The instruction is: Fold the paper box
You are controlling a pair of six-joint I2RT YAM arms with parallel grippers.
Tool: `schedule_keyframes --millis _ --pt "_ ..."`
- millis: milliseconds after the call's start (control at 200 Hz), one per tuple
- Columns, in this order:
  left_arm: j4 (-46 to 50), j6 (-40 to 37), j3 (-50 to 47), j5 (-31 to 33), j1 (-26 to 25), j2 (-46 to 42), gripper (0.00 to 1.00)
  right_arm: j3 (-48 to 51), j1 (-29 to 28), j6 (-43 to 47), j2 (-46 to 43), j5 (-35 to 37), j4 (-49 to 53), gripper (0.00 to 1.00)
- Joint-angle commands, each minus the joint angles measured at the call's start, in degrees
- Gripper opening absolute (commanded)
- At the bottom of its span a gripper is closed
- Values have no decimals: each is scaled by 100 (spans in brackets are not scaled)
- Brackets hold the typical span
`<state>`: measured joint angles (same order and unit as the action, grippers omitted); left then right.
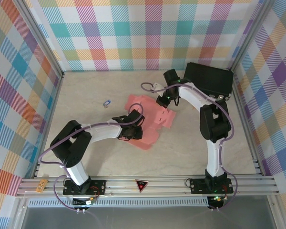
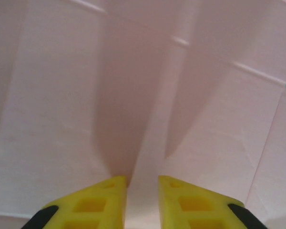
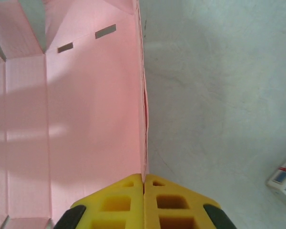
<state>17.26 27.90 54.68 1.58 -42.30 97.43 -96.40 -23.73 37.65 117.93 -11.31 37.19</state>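
The paper box (image 1: 150, 121) is a salmon-pink die-cut sheet lying mid-table, partly lifted at its right side. My left gripper (image 1: 133, 130) rests on the sheet's left part; in the left wrist view its yellow fingers (image 2: 100, 200) stand slightly apart over the pink card (image 2: 133, 95), nothing between them. My right gripper (image 1: 167, 100) is at the sheet's upper right edge. In the right wrist view it (image 3: 144, 180) is shut on the raised edge of a pink flap (image 3: 90, 119), which stands edge-on between the fingertips. Two small slots show near the flap's top.
A black hard case (image 1: 209, 78) sits at the back right, close behind the right arm. A tiny blue object (image 1: 106, 102) lies left of the sheet, and a white printed box shows at the right wrist view's edge. Plaid walls enclose the table.
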Motion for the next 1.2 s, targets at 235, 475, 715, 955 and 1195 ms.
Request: schedule_keyframes --millis 235,475,715,955,1195 --pt "-363 581 -734 246 97 -569 27 845 -236 559 -799 902 -1394 6" --pt "-911 1018 -1073 -22 134 -371 0 1459 -400 655 -1107 1258 -2028 7" --pt "-1277 1231 -976 -172 135 -27 0 2144 -618 837 -1456 1647 -2869 7" --pt "-1426 1332 -796 -236 135 119 0 2864 -814 1282 -1746 1998 -3974 8" --pt "-1749 1384 -808 -490 137 187 0 3445 -897 1933 -1835 2075 -4816 9"
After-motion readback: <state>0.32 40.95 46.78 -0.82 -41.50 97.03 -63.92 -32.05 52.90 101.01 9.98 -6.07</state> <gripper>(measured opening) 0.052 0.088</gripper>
